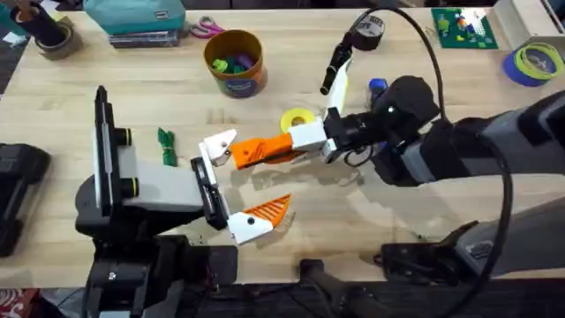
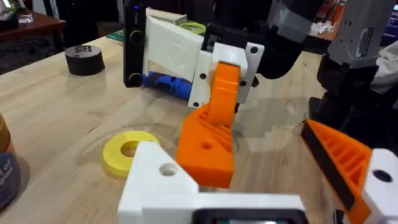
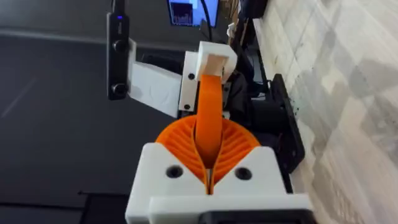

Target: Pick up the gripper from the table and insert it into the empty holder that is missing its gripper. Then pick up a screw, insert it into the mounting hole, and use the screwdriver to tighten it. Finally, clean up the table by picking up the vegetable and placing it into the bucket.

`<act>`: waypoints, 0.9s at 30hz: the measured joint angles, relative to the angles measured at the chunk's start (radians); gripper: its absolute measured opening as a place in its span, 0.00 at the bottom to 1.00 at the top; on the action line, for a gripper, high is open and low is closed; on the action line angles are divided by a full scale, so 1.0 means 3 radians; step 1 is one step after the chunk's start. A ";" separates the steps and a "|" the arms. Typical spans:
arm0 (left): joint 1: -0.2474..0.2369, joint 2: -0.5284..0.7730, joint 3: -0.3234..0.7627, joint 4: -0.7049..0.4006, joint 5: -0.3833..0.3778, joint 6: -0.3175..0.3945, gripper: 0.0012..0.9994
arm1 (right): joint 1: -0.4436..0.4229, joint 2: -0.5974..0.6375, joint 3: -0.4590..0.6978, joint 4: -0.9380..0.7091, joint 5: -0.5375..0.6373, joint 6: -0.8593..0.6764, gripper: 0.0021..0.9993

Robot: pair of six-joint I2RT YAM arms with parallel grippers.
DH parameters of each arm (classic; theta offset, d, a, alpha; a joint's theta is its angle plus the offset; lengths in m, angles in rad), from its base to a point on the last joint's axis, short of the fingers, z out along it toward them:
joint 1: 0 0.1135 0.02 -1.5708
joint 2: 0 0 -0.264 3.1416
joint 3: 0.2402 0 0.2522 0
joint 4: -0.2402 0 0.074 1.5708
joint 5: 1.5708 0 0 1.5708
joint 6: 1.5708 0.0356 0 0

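Note:
My right gripper [image 1: 298, 141] is shut on the orange gripper [image 1: 260, 152], a ribbed wedge held out level toward the left arm. The wedge [image 2: 205, 146] rests against the bare white holder [image 2: 158, 180], one finger of my left gripper [image 1: 237, 185]. That gripper stands open, and its other finger carries an orange wedge [image 1: 267, 209]. Edge-on, the wedge [image 3: 208, 118] runs from my shut right gripper [image 3: 208, 171] to the holder [image 3: 214, 62]. The green vegetable [image 1: 166, 147] lies left of the holder. The bucket [image 1: 236, 62] stands at the back. The blue screwdriver [image 2: 165, 84] lies behind the right gripper. The screw is out of view.
A yellow disc [image 1: 297, 117] lies just behind the wedge. A black tape roll [image 1: 369, 31], a green board [image 1: 461, 26] and a blue tape roll [image 1: 534, 62] sit at the back right. Scissors [image 1: 205, 28] and a teal case [image 1: 137, 18] are at the back left.

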 joint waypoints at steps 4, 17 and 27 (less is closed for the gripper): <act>0.0000 0.0000 0.0000 0.0000 0.0000 -0.0001 0.99 | 0.0000 0.0000 0.0000 -0.0005 0.0012 0.0003 0.01; 0.0000 0.0000 0.0000 0.0000 0.0000 -0.0001 0.99 | 0.0003 0.0000 0.0005 -0.0170 0.0013 0.0014 0.01; 0.0000 0.0001 0.0000 0.0000 0.0000 0.0004 0.99 | 0.0003 0.0000 0.0005 -0.0011 0.0026 0.0014 0.01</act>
